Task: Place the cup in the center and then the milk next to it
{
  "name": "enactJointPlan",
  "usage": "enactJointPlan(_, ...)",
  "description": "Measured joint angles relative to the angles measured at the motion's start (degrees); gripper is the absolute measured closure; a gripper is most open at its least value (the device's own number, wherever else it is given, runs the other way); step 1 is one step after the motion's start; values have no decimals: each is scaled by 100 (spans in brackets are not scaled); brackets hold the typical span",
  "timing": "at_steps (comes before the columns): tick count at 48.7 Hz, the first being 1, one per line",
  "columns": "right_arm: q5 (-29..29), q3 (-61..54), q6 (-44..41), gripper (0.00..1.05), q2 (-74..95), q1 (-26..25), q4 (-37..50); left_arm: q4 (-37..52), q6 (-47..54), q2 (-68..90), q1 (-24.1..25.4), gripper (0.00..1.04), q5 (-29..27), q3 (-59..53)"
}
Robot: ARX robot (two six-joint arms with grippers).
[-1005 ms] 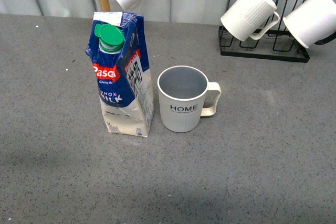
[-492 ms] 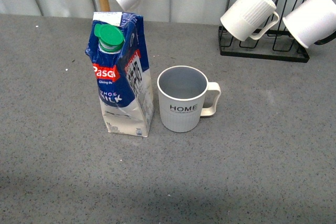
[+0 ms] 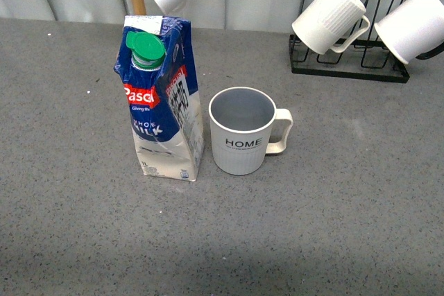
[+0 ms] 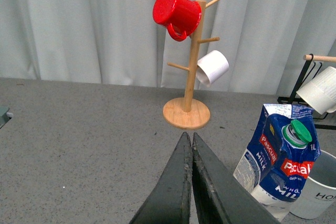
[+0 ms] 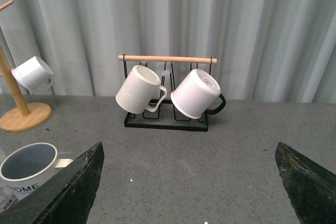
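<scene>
Grey speckled tabletop (image 3: 361, 227) backed by pale curtains fills the front view. At its middle stands the cup (image 3: 242, 140), upright, handle pointing toward the robot's right, "HOME" facing the camera. Just beside it on the robot's left stands the milk (image 3: 161, 105), upright with its green cap on, close to the cup but seemingly not touching. By this layout both parts of the task look done, and nothing seems left but for the arms to stay clear.

Neither arm shows in the front view. The left gripper (image 4: 189, 145) has its fingers pressed together on nothing, held above the table near the milk. The right gripper (image 5: 189, 182) is spread wide, empty, facing the black wire rack (image 5: 166, 121) with two white mugs.

Behind the milk a wooden mug tree (image 4: 190, 66) carries a red mug (image 4: 176, 13) and a white one.
</scene>
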Motion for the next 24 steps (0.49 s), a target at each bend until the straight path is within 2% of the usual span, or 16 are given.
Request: enactJointPlan(24, 0, 0, 0, 9, 0, 0, 0, -968, 0, -986, 0, 101, 0, 0)
